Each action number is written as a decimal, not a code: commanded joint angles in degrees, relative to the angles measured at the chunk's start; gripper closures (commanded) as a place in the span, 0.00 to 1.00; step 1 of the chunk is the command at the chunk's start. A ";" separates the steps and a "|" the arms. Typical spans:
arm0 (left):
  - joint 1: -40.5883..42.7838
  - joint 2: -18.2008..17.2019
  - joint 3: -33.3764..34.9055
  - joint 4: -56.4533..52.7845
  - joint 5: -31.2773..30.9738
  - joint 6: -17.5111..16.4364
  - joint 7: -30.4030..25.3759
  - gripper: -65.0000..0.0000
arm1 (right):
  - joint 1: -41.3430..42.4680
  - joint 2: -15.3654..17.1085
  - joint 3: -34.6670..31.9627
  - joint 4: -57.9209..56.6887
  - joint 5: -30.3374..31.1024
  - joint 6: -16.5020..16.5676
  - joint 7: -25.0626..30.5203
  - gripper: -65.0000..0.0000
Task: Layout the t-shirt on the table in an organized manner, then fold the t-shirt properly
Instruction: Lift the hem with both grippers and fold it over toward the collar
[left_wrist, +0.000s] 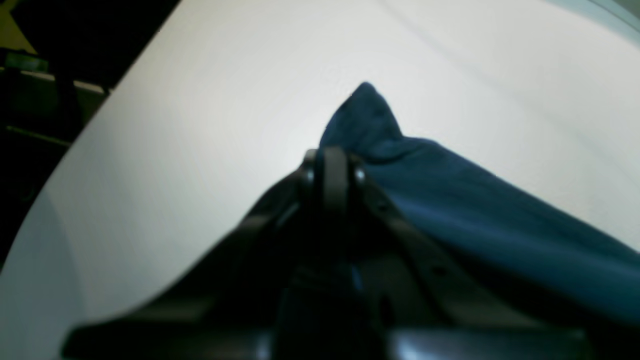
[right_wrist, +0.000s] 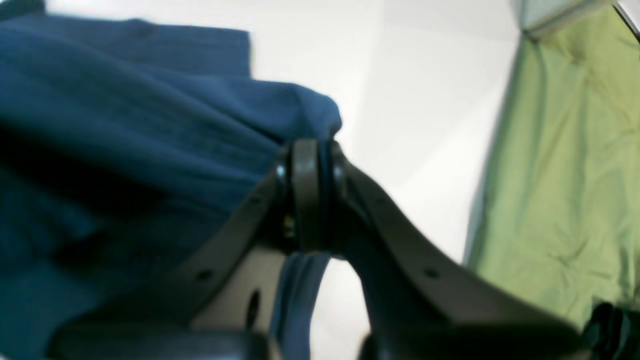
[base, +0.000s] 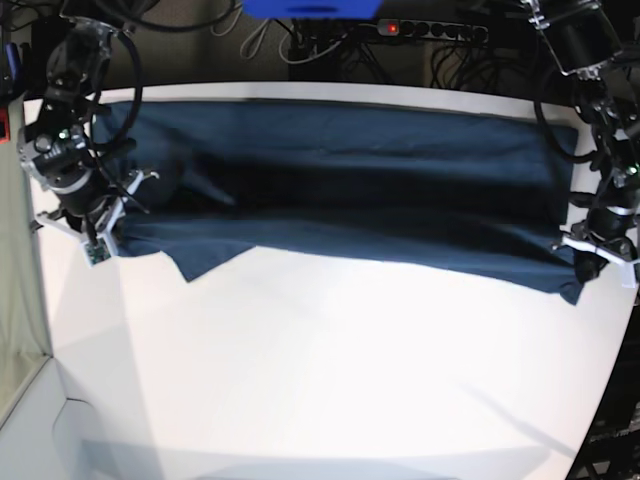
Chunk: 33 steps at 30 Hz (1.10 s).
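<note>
The dark navy t-shirt (base: 340, 190) lies stretched across the far half of the white table (base: 330, 380), held taut between both arms. My left gripper (left_wrist: 334, 165) is shut on a corner of the t-shirt (left_wrist: 450, 200), whose tip pokes past the fingers above the table (left_wrist: 200, 125); in the base view this gripper (base: 590, 262) sits at the shirt's right end. My right gripper (right_wrist: 310, 170) is shut on a bunched edge of the t-shirt (right_wrist: 125, 140); in the base view it (base: 105, 235) is at the shirt's left end.
A green cloth surface (right_wrist: 560, 165) hangs beyond the table edge beside the right gripper. Cables and a power strip (base: 430, 30) lie behind the table's far edge. The table's curved edge (base: 610, 400) runs down the right side.
</note>
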 joint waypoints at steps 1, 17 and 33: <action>-0.62 -1.12 -0.39 1.60 -0.48 -0.09 -1.18 1.00 | 0.53 0.13 0.77 1.03 -0.20 -0.10 1.14 1.00; 8.70 -0.15 -0.39 6.26 -0.40 -0.09 -0.74 1.00 | -6.59 -0.84 1.82 1.11 -0.02 -0.10 1.66 1.00; 14.32 2.31 -6.37 5.47 0.04 -0.09 -0.47 1.00 | -7.82 -1.01 1.65 0.67 -0.02 -0.10 1.40 1.00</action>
